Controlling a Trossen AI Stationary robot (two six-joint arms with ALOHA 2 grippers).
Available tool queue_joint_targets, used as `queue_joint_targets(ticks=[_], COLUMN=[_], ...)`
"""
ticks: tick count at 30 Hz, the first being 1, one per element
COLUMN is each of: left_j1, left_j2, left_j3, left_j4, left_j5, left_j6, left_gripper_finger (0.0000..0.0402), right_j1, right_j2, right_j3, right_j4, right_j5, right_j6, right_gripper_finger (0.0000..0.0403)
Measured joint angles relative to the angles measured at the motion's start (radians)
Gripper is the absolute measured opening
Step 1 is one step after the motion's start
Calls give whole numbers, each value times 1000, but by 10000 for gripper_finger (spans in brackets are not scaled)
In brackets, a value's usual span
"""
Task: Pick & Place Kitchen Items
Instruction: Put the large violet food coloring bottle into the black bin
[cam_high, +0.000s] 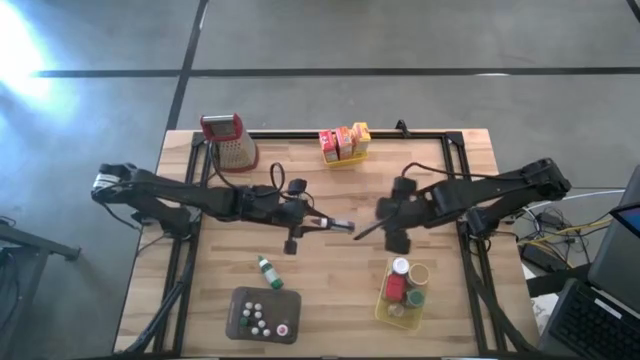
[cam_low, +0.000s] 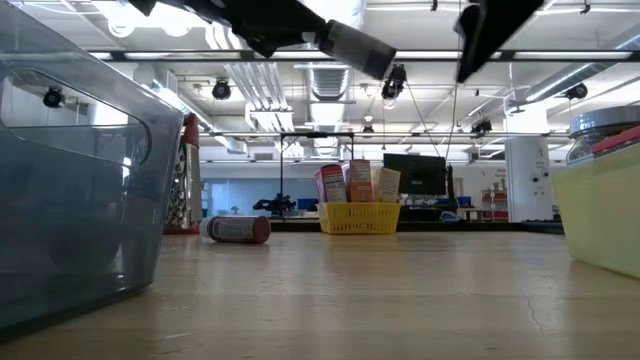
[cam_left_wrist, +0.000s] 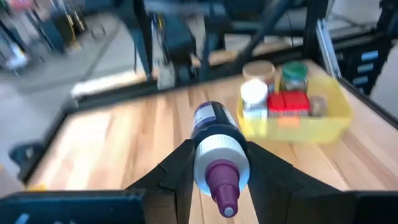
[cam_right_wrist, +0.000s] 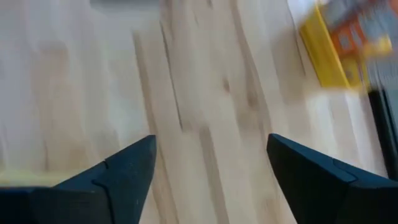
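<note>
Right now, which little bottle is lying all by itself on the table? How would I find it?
Start at the grey tray of tiny bottles at the table's near edge, on the left arm's side. Just behind it, on bare wood, one small bottle lies on its side. It has a white cap, and it is the only bottle not in a tray, basket or tool.

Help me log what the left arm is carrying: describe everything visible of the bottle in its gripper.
The bottle is small, with a dark labelled body, a white collar and a purple nozzle cap. It looks like plastic. The left gripper clamps it between its dark fingers, which touch it on both sides. It is held lying roughly level in the air over the middle of the wooden table, touching nothing else.
</note>
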Motion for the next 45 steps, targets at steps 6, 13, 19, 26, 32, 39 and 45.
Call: queue_joint_targets(ticks=[6, 13, 19, 26, 32, 39, 45], left_j1=[-14, -77, -165, -252, -304, -371, -452], left_j2=[-46, -48, -48, -48, -34, 3, 61], left_j3=[142, 320, 418, 433, 420, 444, 521], left_j4=[-418, -842, -1011, -1065, -1067, -1097, -1139], left_j5=[-2, -2, -3, -3, -3, -1, -22], left_j6=[-102, -199, -217, -262, -311, -326, -337], left_gripper_finger=[125, 126, 126, 126, 126, 126, 126], right_j1=[0, 0, 0, 0, 0, 0, 0], right_j2=[-140, -445, -673, -878, -998, -1085, -1126], right_j3=[-17, -92, -190, -282, -326, -347, -352], right_j4=[-159, -137, -139, -140, -142, -142, -142], right_j5=[7, 18, -33, -51, -52, -54, -54], right_j6=[39, 13, 9, 9, 9, 9, 9], right_gripper_finger=[321, 305, 278, 249, 230, 218, 211])
